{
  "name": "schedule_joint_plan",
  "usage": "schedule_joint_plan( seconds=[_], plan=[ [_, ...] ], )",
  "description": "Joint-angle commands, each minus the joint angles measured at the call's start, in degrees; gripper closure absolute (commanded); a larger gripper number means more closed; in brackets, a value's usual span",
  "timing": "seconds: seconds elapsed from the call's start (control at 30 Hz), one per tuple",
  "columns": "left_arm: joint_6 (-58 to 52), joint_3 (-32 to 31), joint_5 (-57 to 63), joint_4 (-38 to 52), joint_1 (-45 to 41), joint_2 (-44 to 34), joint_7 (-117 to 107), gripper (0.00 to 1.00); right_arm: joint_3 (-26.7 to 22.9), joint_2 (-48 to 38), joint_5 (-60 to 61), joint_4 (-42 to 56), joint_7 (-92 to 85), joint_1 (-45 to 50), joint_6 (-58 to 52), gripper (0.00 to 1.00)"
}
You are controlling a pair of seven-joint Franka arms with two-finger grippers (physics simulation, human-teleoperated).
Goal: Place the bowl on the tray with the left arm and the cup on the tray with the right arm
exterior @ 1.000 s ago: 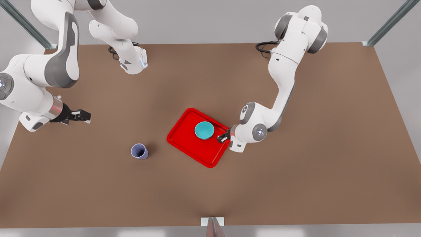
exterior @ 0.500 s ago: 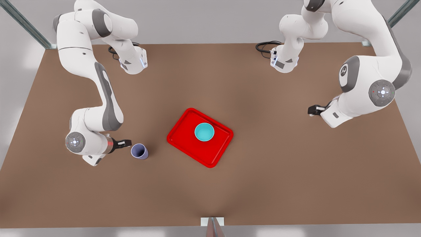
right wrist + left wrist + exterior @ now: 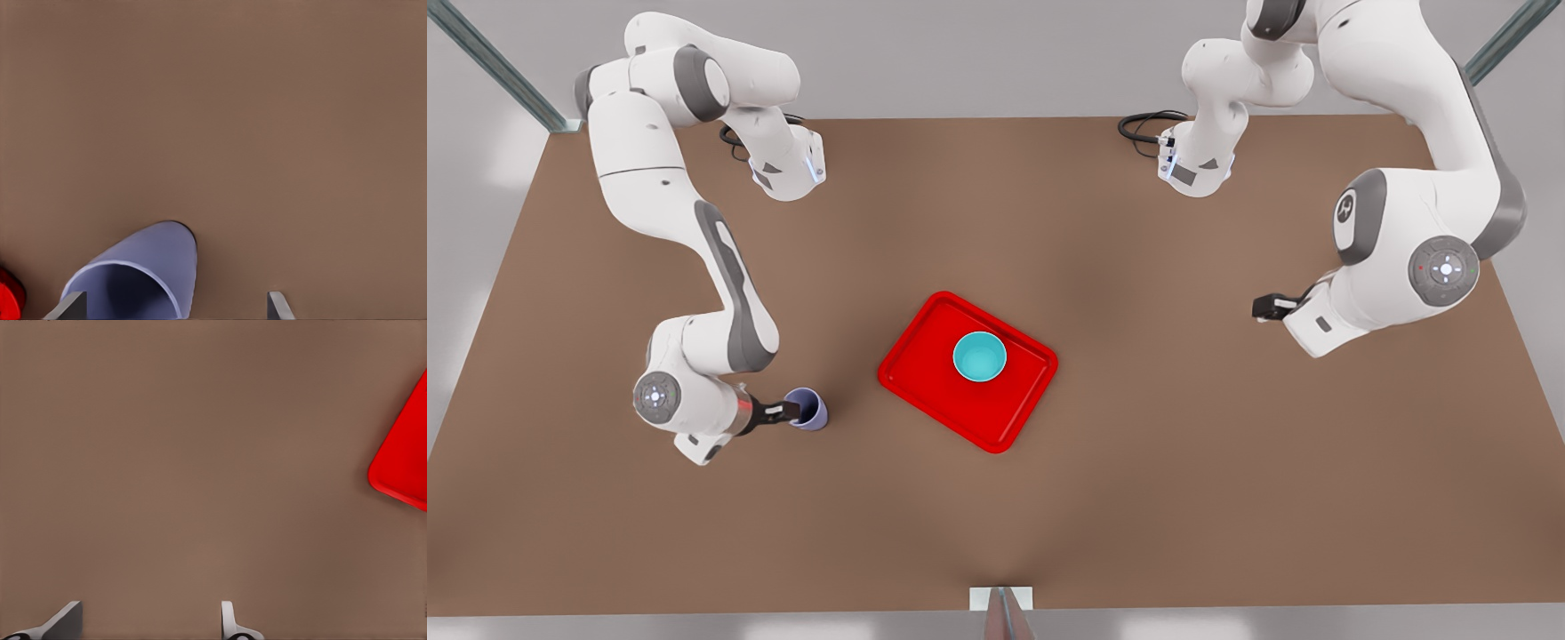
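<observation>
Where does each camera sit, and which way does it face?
Front view: high over the table, looking down on both arms, the tray, the bowl and the cup.
Left wrist view: on the left arm, facing the table and a tray corner; the left gripper shows, fingers open.
Right wrist view: on the right arm, facing the cup; the right gripper shows, fingers open.
Shared: front and right wrist views both show the cup.

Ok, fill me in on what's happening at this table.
The teal bowl already sits on the red tray. The right gripper is at the lavender cup, which stands on the table off the tray; its open fingers straddle the cup's rim without closing. The left gripper hangs open over bare table at the front view's right, waiting.
</observation>
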Motion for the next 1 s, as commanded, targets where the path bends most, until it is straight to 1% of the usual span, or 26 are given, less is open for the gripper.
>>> schedule_joint_plan(
  seconds=[0.0,0.03,0.07,0.1,0.13,0.17,0.2,0.23,0.27,0.57,0.73,0.97],
  plan=[
    [-0.08,0.00,-0.06,0.00,0.00,0.00,0.00,0.00,0.00,0.06,-0.05,-0.49,0.01,0.00,0.46,0.05],
    [0.01,0.00,-0.06,0.00,0.00,0.00,0.00,0.00,-0.08,0.06,0.04,-1.64,0.01,-0.09,1.16,0.06],
    [0.01,0.00,-0.06,0.00,0.00,0.09,0.00,0.00,-0.08,0.14,-0.05,-2.16,0.01,-0.18,1.42,0.12],
    [0.01,0.00,-0.06,0.00,0.00,0.09,0.00,0.00,0.00,0.06,-0.05,-3.04,0.01,-0.79,2.31,0.20],
    [0.01,0.00,-0.06,0.00,0.00,0.00,0.00,0.00,0.00,0.06,0.04,-3.48,0.01,-0.79,2.31,0.24],
    [-0.08,0.00,0.03,0.00,0.00,0.00,0.00,0.00,0.00,0.06,-0.05,-3.83,0.01,-0.79,2.31,0.31],
    [0.01,0.00,0.03,0.00,0.00,0.00,0.00,0.00,0.00,0.06,0.04,-4.19,0.01,-0.79,2.22,0.53],
    [0.01,0.00,0.03,0.00,0.00,0.00,0.00,0.00,0.09,0.06,0.04,-4.19,0.01,-0.79,2.22,0.68],
    [0.01,0.00,-0.06,0.00,0.00,0.00,0.00,0.00,0.09,0.06,0.04,-4.19,0.01,-0.79,2.22,0.79],
    [0.01,0.00,-0.06,0.00,0.00,0.27,0.00,0.00,0.09,1.46,0.12,-4.01,1.24,-0.09,1.87,0.79],
    [0.01,0.00,0.03,0.09,0.00,0.18,0.00,0.00,-0.44,3.48,0.21,-3.75,1.24,0.70,-0.33,0.79],
    [0.01,0.09,0.11,0.79,0.00,0.35,0.00,0.00,-0.17,3.83,0.21,-1.11,1.24,0.70,-2.53,0.79]
  ],
)
